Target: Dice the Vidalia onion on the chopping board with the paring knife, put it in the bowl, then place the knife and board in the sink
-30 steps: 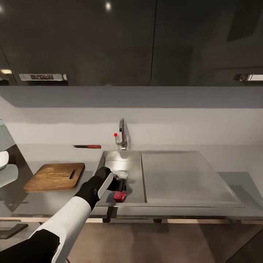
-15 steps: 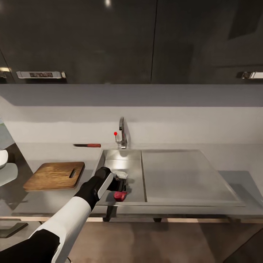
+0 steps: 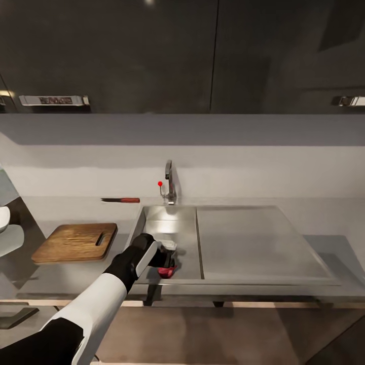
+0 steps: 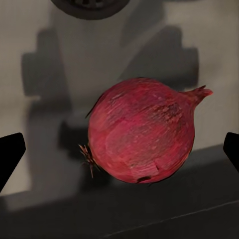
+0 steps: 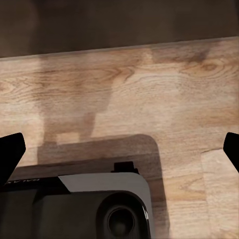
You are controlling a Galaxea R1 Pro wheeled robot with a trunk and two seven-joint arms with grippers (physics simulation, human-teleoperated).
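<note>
The Vidalia onion [image 3: 166, 272], red-skinned, lies at the near end of the sink [image 3: 170, 228] basin. My left gripper [image 3: 169, 263] reaches down into the basin right over it and hides part of it. In the left wrist view the onion [image 4: 142, 132] sits between the spread black fingertips [image 4: 10, 154], which stand apart from it, so the left gripper [image 4: 120, 152] is open. The chopping board [image 3: 76, 242] lies on the countertop [image 3: 66, 276] left of the sink. The paring knife [image 3: 121, 200] lies behind it near the backsplash. The bowl [image 3: 3, 219] peeks in at the left edge. My right gripper [image 5: 119, 149] is open over wooden floor.
A chrome tap [image 3: 169, 185] with a red knob stands behind the basin. The flat draining area [image 3: 253, 243] stretches to the right. Glossy black upper cabinets [image 3: 152, 50] hang above. The dark drain [image 4: 89, 5] lies beyond the onion. Part of my base [image 5: 89, 209] is below the right gripper.
My left gripper has sunk lower onto the onion, covering more of it. The whole head view has shifted slightly, so the camera moved. The board and the knife lie as before.
</note>
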